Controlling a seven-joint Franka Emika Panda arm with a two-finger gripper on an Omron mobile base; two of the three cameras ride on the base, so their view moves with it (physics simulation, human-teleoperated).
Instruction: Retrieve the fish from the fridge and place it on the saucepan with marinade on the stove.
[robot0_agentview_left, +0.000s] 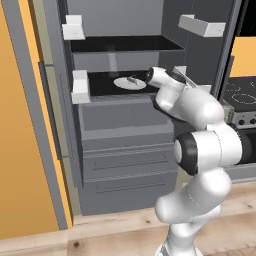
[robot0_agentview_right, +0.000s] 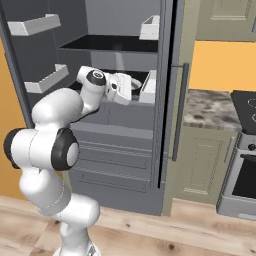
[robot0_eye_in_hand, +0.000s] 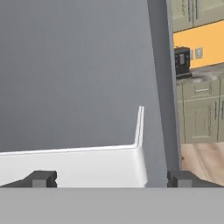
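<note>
Pale grey fish (robot0_agentview_left: 132, 80) lies on a white plate (robot0_agentview_left: 125, 84) on the fridge (robot0_agentview_left: 125, 150) shelf; the fingers (robot0_eye_in_hand: 41, 178), spread wide and empty, reach inside for it.

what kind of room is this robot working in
A home kitchen, rendered rather than real: an open grey fridge with a white plate on its shelf, a black stove beside it, and a stone-look counter over pale cabinets.
</note>
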